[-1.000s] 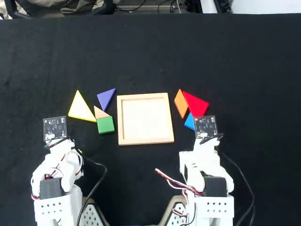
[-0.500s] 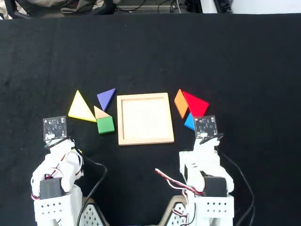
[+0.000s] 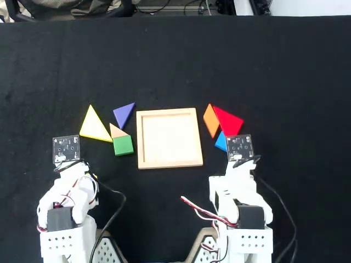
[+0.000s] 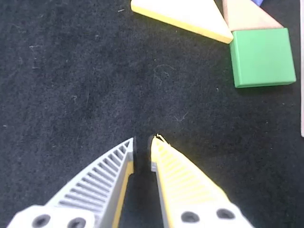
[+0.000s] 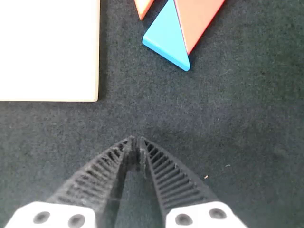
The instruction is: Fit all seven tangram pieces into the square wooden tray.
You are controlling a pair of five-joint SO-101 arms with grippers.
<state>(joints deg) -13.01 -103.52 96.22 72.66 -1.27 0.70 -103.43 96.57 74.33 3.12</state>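
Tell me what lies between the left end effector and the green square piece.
Only bare black tablecloth lies between the left end effector and the green square wooden piece, as the left wrist view shows.

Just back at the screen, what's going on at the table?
Nothing is being handled yet. The wooden tray lies empty between the arms. The yellow triangle, purple triangle, tan triangle and green square lie on the left arm's side; the orange piece, red triangle and blue triangle on the right arm's. The left gripper is nearly shut and the right gripper shut on nothing, both short of the pieces.
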